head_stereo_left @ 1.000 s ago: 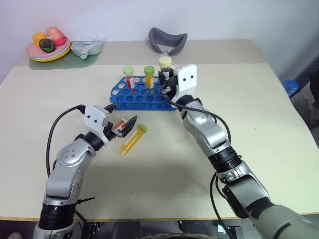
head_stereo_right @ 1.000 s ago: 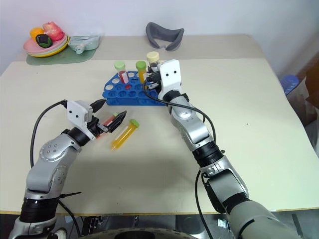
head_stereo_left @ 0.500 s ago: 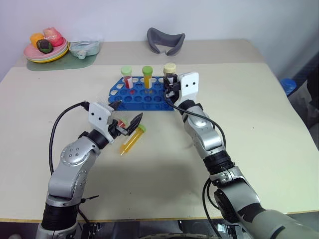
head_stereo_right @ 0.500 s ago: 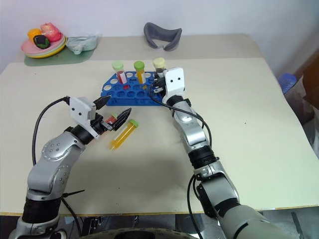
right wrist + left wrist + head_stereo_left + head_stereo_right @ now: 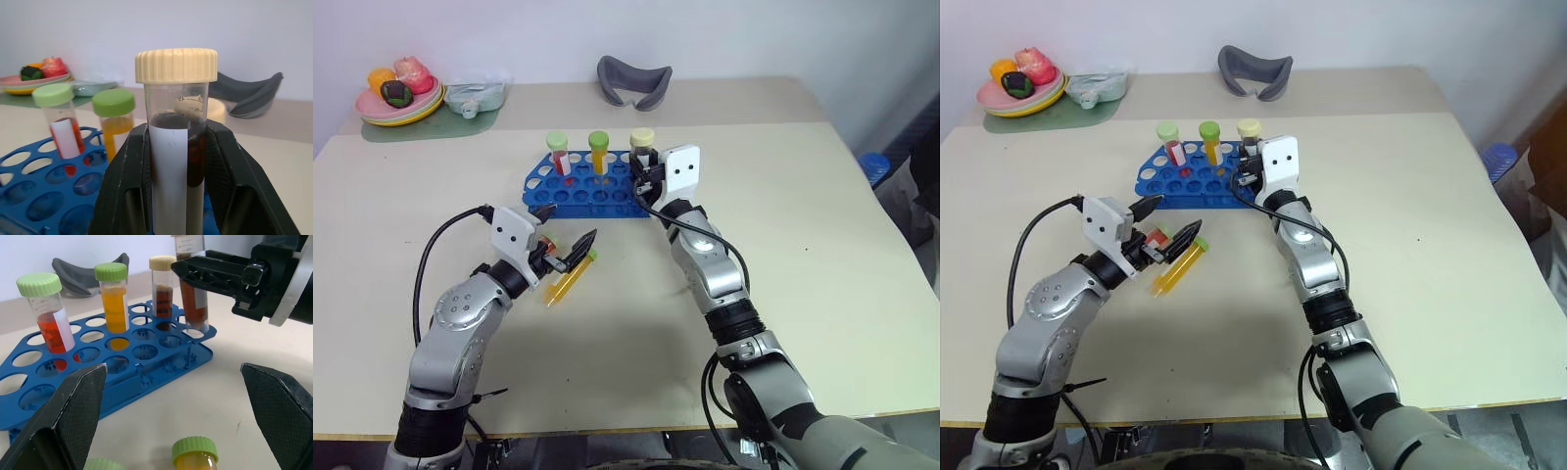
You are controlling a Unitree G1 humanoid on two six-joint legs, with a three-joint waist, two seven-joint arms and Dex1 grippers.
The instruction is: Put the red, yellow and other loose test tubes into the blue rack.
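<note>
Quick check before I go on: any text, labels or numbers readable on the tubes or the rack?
Printed graduation marks on the brown tube held in the right gripper: too small to read.
White label strips on the brown tube and the red tube: blank.
Blue rack: no text visible.
</note>
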